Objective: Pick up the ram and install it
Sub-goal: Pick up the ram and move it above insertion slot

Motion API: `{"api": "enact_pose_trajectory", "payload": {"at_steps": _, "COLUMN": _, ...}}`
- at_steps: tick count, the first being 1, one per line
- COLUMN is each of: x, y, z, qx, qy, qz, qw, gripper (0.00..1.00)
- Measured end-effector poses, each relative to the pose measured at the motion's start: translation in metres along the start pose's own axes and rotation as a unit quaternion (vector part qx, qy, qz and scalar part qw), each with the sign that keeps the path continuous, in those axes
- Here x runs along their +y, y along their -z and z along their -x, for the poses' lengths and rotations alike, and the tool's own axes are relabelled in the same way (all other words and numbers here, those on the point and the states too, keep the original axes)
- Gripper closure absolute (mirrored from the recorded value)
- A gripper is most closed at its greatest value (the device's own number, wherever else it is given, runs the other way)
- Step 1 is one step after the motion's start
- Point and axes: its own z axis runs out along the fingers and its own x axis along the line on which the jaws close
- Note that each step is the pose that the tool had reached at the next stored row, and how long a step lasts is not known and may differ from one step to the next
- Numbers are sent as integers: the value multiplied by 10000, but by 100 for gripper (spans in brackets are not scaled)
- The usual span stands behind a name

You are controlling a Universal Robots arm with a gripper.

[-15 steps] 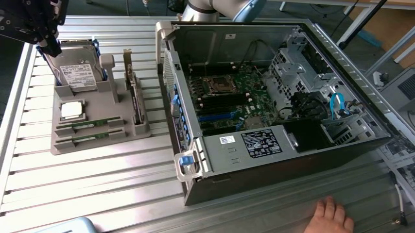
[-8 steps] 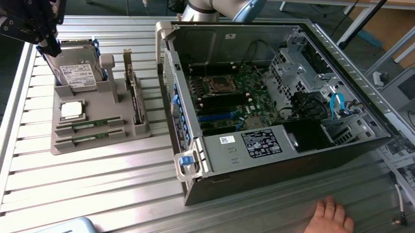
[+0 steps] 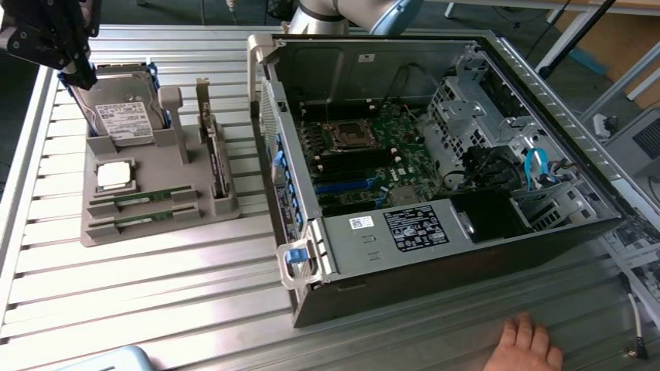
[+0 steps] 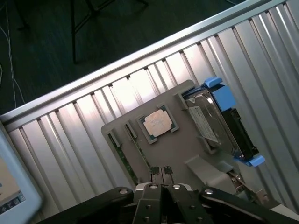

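— Closest to the wrist lens, the end effector (image 4: 162,172) is seen with its tips pressed together, and nothing is held between them. Which step is in hand?

— The approach for the pick-up, it is judged. Nothing has been grasped, and installing has not been begun.

— How is the scene laid out?

— Taken from the exterior view's left: the end effector is hung above the hard drive (image 3: 124,116) at the far end of the grey tray (image 3: 154,166). Nearer, the processor (image 3: 113,176) is laid flat. Just beside it, the ram (image 3: 144,198) is held in a slot, with a second stick (image 3: 142,221) alongside. An expansion card (image 3: 213,154) is stood at the tray's right edge. Further right, the open computer case (image 3: 341,66) is set on the worktop (image 3: 154,294), and a person's hand (image 3: 529,344) is rested near its front corner.

— Where is the ram relative to the end effector?

— Well apart and lower, towards the tray's opposite end. No contact is made.

— What is called for?

— By judgement, the tips must be parted, lined up across the thin stick, and lowered squarely.
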Motion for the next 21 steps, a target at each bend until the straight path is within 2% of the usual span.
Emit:
{"api": "enact_pose_trajectory", "payload": {"at_steps": 5, "x": 4, "y": -1, "z": 9, "qx": 14, "qy": 256, "qz": 4, "qw": 9997, "gripper": 89}}
{"api": "enact_pose_trajectory", "payload": {"at_steps": 11, "x": 8, "y": -1, "z": 18, "qx": 31, "qy": 560, "qz": 10, "qw": 9984, "gripper": 89}}
{"api": "enact_pose_trajectory", "payload": {"at_steps": 14, "x": 10, "y": -2, "z": 22, "qx": 38, "qy": 695, "qz": 12, "qw": 9976, "gripper": 89}}
{"api": "enact_pose_trajectory", "payload": {"at_steps": 21, "x": 16, "y": -3, "z": 34, "qx": 55, "qy": 1050, "qz": 19, "qw": 9945, "gripper": 89}}
